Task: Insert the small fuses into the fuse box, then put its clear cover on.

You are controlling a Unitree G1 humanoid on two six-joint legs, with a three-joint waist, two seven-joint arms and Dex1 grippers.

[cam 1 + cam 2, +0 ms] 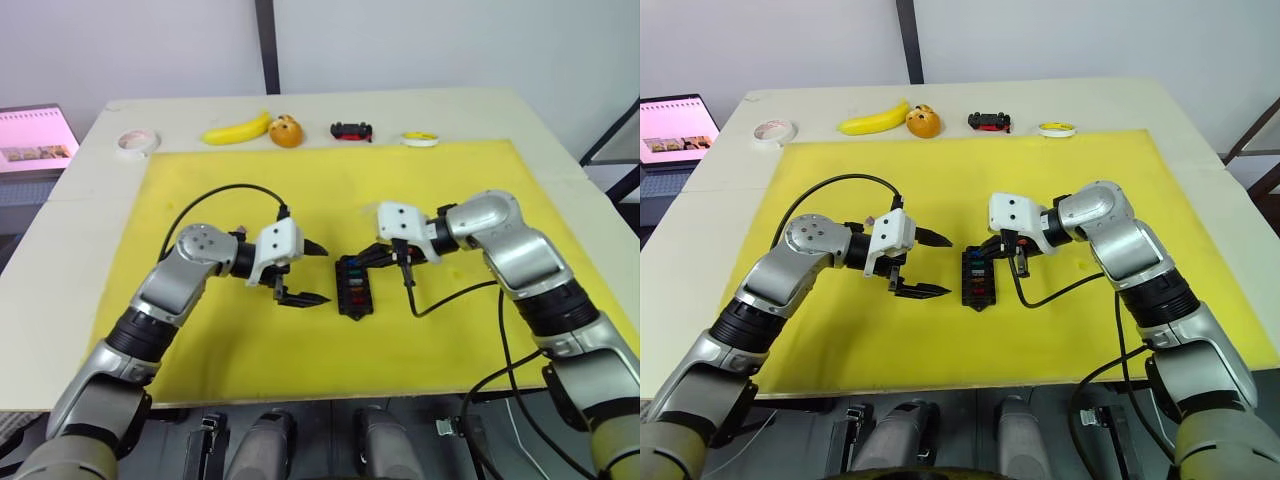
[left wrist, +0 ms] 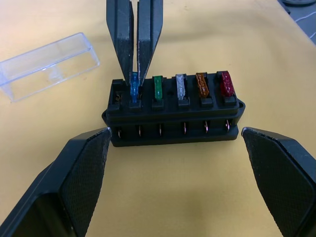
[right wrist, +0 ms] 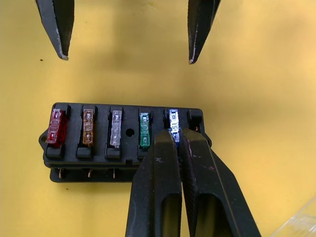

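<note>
The black fuse box [image 1: 352,286] lies on the yellow mat between my two grippers. A row of its slots holds small fuses: red [image 3: 57,131], orange [image 3: 88,127], grey [image 3: 116,129], green [image 3: 144,133] and blue [image 3: 174,123]. My right gripper [image 3: 177,137] comes down on the box's slot next to the end one, shut on the blue fuse [image 2: 133,88], which stands in the slot. My left gripper [image 1: 318,273] hangs open just left of the box, touching nothing. The clear cover [image 2: 47,66] lies empty on the mat behind the box, on the right gripper's side.
Along the table's far edge lie a tape roll [image 1: 133,141], a banana [image 1: 238,129], a small orange fruit [image 1: 286,131], a black-and-red toy car [image 1: 351,130] and a yellow-white roll [image 1: 421,139]. Black cables [image 1: 215,195] loop over the mat [image 1: 450,180] by each wrist.
</note>
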